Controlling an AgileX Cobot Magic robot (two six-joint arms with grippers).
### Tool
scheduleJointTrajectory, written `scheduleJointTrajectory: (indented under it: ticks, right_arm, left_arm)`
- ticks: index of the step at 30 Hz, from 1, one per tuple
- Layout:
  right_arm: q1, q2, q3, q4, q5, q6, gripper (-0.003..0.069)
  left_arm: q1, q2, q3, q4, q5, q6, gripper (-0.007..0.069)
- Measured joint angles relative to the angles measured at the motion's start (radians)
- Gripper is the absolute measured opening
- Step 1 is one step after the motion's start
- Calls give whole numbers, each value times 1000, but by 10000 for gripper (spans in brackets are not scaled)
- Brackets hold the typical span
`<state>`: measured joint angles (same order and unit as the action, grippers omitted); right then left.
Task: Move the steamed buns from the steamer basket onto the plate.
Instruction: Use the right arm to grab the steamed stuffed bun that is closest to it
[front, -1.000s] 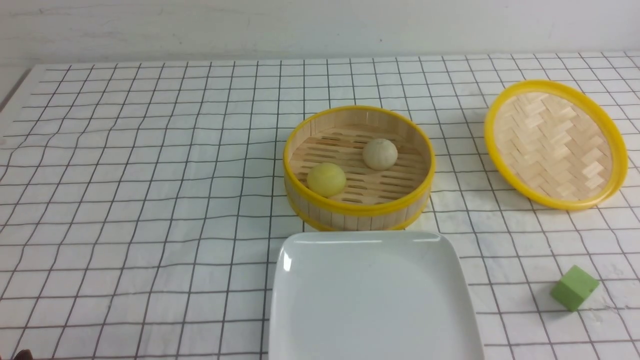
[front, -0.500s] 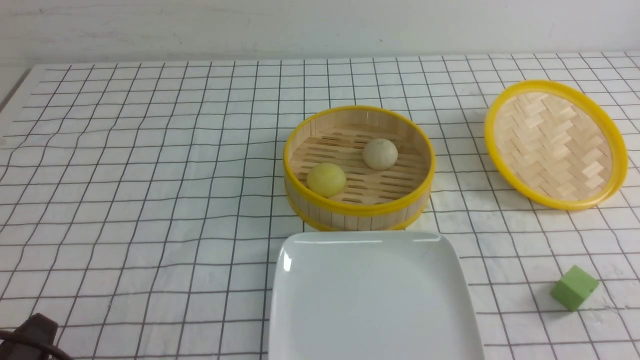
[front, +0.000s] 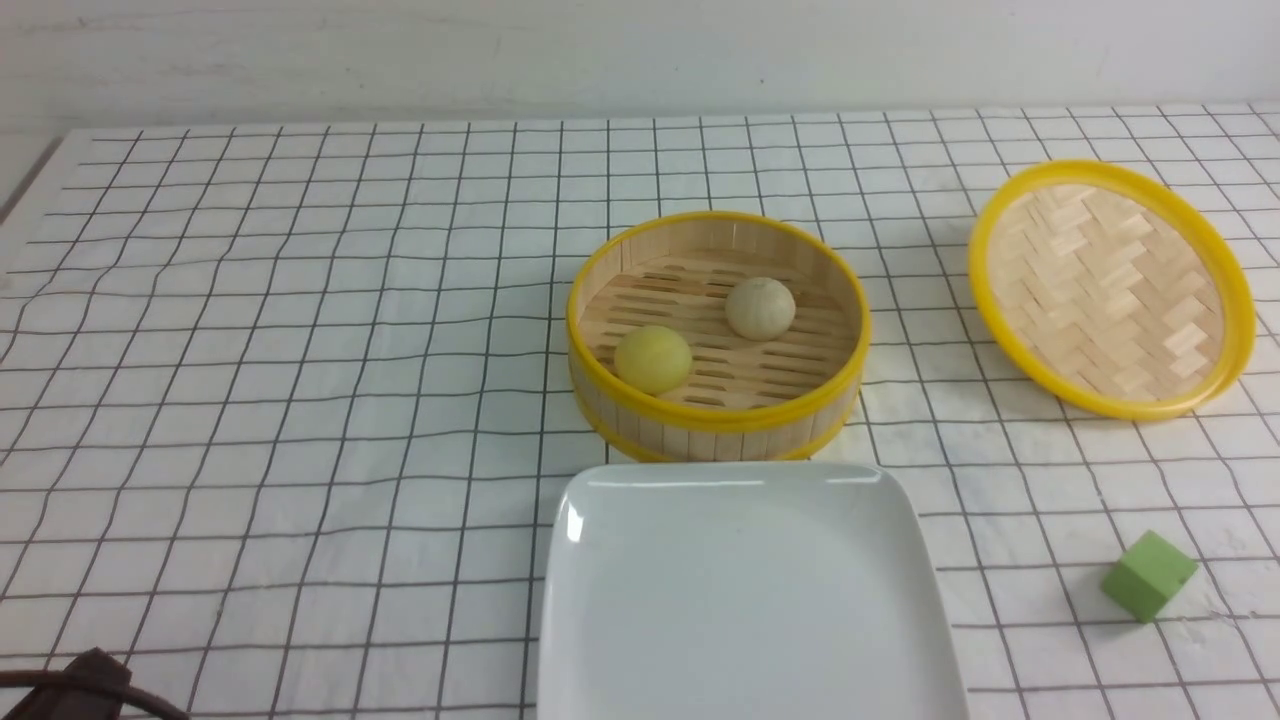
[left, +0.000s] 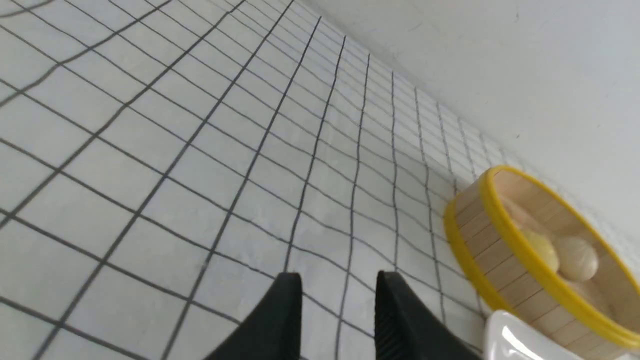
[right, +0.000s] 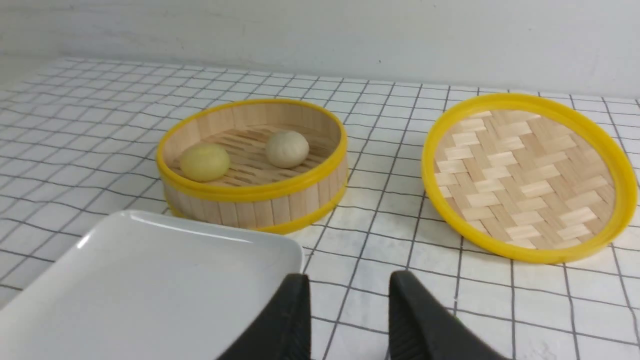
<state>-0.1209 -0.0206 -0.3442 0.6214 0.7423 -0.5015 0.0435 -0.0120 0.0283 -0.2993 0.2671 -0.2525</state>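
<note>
Steamer basket (front: 715, 428): upright on grid cloth (front: 300, 350), mid-table, a bit R of centre; uncovered, slat floor in plain view.
Yellow bun (front: 652, 358): inside basket, on slat floor, near-L part, just beside wall; smooth dome.
Pleated bun (front: 760, 307): inside basket too, further back and to the R of yellow bun; the two near each other but apart.
Plate (front: 750, 600): white, glossy, flat on cloth on robot's side of basket; far rim just beside basket's near wall, touching or not: can't tell; near part cut off by front view's edge.
Task status: both buns in basket, none on plate yet.
L gripper (left: 339, 280): jaws parted w/ a clear gap, only cloth visible between the black fingers, nothing gripped; over bare cloth on L side of table, well apart from basket; aimed along cloth twd back wall (front: 640, 50), basket and plate corner off to one side in wrist view.
R gripper (right: 348, 280): jaws parted abt the same, gap showing cloth only, no hold on anything; on near side of table by plate's far-R corner, facing basket and lid.
Lid (front: 1110, 290): shallow, yellow-rimmed, woven side showing; on cloth to R of basket, apart from it; looks tilted.
Green cube (front: 1148, 575): on cloth, near-R area, R of plate, nearer robot than lid, clear of both.
</note>
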Motion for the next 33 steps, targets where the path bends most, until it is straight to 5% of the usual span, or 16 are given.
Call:
scheduleJointTrajectory:
  ticks: [16,33]
  right_arm:
    - [0,0,0,-24,4,-13,243]
    - [0,0,0,9,8,-34,243]
  left_arm:
    - [0,0,0,-3,-38,46,241]
    - [0,0,-223,-22,-55,339,241]
